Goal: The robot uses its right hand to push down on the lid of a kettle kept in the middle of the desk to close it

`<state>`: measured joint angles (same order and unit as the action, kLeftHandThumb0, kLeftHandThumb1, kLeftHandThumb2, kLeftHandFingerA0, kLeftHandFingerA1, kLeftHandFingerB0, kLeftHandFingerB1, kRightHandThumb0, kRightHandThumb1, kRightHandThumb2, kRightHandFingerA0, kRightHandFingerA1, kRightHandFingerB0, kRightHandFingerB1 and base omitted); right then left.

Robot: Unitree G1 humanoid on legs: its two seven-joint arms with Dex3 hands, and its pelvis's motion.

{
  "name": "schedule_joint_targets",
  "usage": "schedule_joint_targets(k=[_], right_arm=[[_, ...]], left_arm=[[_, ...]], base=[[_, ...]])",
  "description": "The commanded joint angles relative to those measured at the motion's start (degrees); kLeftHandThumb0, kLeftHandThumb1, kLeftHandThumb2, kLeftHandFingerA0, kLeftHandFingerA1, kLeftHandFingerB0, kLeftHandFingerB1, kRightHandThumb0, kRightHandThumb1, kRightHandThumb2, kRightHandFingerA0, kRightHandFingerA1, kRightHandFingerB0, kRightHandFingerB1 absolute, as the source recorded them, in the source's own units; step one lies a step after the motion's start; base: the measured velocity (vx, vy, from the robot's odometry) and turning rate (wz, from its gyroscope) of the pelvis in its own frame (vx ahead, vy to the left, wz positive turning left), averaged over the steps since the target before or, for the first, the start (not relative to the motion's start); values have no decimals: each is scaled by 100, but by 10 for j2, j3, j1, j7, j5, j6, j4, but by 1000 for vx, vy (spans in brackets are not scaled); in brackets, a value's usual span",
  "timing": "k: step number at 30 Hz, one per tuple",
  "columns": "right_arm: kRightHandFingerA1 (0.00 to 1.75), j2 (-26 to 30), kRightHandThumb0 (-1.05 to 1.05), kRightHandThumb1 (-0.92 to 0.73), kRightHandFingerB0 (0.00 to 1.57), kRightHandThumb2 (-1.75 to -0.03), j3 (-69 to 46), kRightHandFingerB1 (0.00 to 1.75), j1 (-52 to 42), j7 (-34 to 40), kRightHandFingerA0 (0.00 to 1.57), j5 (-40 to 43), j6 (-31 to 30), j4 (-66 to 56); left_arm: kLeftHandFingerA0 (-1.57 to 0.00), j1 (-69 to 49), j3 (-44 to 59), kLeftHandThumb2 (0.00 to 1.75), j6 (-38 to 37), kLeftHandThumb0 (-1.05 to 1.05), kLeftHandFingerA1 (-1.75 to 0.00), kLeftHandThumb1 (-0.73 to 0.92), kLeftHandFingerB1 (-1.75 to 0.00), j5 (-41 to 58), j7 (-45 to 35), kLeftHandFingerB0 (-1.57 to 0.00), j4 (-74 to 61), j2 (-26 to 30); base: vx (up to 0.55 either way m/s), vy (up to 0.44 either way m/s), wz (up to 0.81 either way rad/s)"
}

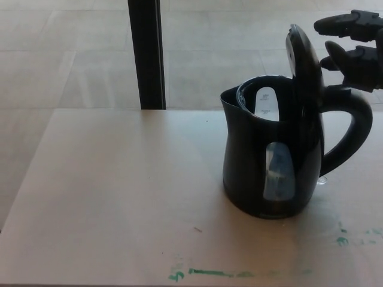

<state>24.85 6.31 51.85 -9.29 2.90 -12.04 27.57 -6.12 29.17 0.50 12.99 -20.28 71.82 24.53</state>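
So the black kettle (272,161) is sitting on the desk (119,197), a bit right of centre, spout to the left and handle (353,128) sticking out to the right. Its lid (304,63) is standing pretty much straight up, hinged at the handle side, so you can see right down into the open top. There's a clear water window on the front of the body.

The right hand (353,48) is up in the top right corner, just beside the raised lid and above the handle, not touching either as far as I can see. Fingers are spread apart, holding nothing. Left hand isn't in the shot at all.

Desk has some green smudges (209,273) along the front edge and a few more near the right side. Behind the desk there's a dark post (146,54) going up from the tiled floor (60,54)
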Motion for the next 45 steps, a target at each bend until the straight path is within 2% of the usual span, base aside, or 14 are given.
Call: schedule_joint_targets(k=[1,17,18,19,21,23,29,30,33,34,38,39,40,45], right_arm=[[54,-4,-68,-78,48,-63,12,42,29,-19,60,-39,11,43],[56,-27,-69,-78,56,-63,120,43,48,-57,60,-141,80,39],[58,-27,-76,-64,50,-81,145,47,47,-69,57,-162,54,19],[51,-27,-69,-77,56,-63,157,43,40,-67,60,-171,63,7],[54,-29,-69,-77,57,-63,163,45,31,-65,63,-173,71,-1],[56,-34,-66,-77,54,-63,163,43,13,-70,64,-166,81,1],[53,-30,-66,-76,53,-63,180,43,-14,-77,60,-196,75,2],[50,-28,-64,-75,52,-63,191,44,-20,-79,58,-209,75,9],[54,-17,-62,-76,50,-63,221,43,-19,-79,56,-245,96,32],[55,-9,-61,-79,47,-63,247,42,-14,-80,54,-273,116,43],[59,4,-63,-81,47,-63,303,41,-7,-76,56,-333,146,47],[60,7,-63,-81,48,-64,321,41,-6,-64,56,-357,153,45],[62,8,-61,-79,51,-63,327,42,-7,-60,57,-362,155,44],[60,-7,-63,-79,48,-63,392,44,5,-24,50,-422,180,62]], left_arm=[[-52,-9,0,64,-4,-88,-45,90,-39,8,-5,-39,4,12],[-49,-13,-2,68,-2,-83,-48,91,-41,14,-2,-39,3,15],[-44,-15,-9,108,-7,-80,-58,72,-53,8,-5,-35,2,17],[-50,-14,-13,68,-9,-83,-45,92,-40,5,-9,-37,1,17],[-52,-13,-18,68,-13,-84,-46,92,-40,5,-8,-39,4,17],[-43,-12,-20,109,-15,-81,-57,72,-51,7,-6,-31,6,18],[-43,-12,-14,108,-3,-82,-57,71,-52,19,-7,-33,3,18],[-48,-7,-8,67,5,-85,-46,89,-40,26,-7,-39,1,21],[-51,-6,-18,67,-5,-86,-46,91,-39,15,-5,-41,2,21],[-46,-7,-18,109,-6,-83,-59,70,-52,16,-8,-35,-1,22],[-54,-10,-23,68,-6,-85,-47,92,-40,12,-6,-40,-8,24],[-42,-7,-16,108,0,-82,-57,71,-51,20,-12,-33,-3,25],[-48,-5,-16,67,0,-85,-46,90,-40,20,-13,-39,-1,26],[-51,2,-23,67,-2,-83,-47,92,-39,11,-12,-36,1,33]], base=[[0,0,0],[0,0,0],[0,0,0],[0,0,0],[0,0,0],[0,0,0],[0,0,0],[0,0,0],[0,0,0],[0,0,0],[0,0,0],[0,0,0],[0,0,0],[0,0,0]])
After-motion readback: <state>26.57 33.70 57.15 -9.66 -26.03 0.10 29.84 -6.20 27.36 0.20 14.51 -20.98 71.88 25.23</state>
